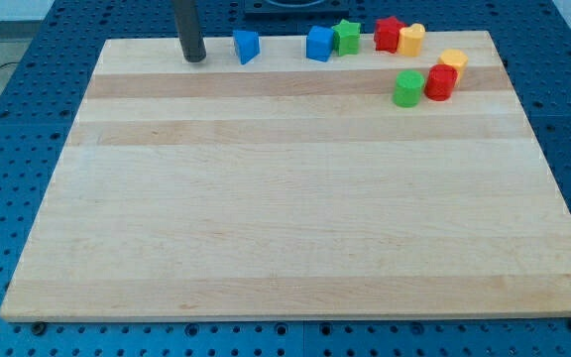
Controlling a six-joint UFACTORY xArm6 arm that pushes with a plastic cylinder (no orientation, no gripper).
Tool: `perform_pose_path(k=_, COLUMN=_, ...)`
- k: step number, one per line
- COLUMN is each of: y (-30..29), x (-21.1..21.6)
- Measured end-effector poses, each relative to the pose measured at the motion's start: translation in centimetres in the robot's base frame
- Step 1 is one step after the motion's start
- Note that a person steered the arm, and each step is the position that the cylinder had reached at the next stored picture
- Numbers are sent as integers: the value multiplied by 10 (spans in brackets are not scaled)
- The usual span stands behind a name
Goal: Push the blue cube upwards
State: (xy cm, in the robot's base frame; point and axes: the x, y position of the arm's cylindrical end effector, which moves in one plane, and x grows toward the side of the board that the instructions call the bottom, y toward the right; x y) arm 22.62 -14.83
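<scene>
Up near the view's top edge of the pale wooden board [295, 198] sits the blue cube [319, 44], close to the board's far rim and a little right of the middle. Touching its right side is a green star-shaped block [346, 37]. Further right, a red star-shaped block [389, 34] and a yellow rounded block [411, 40] stand pressed together. Below those, toward the view's right, a second cluster gathers: a green cylinder-like block [407, 88], a red block [440, 82] just beside it, and a yellow block [453, 62] touching the red one from behind.

To the left of the blue cube, well apart from it, a blue wedge-shaped block [247, 46] stands alone. Left again of that wedge is my tip [194, 59], the lower end of the straight dark rod, resting on the board near its top edge, near the wedge but not touching it. The rod has no jaws, so it holds nothing.

The board lies on a blue perforated table [28, 149]. No brands, labels or writing can be read anywhere.
</scene>
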Motion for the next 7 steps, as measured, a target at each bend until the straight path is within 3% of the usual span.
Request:
perform_pose_path(k=3, y=108, x=-5)
perform_pose_path(k=5, y=109, x=15)
perform_pose_path(k=7, y=150, x=17)
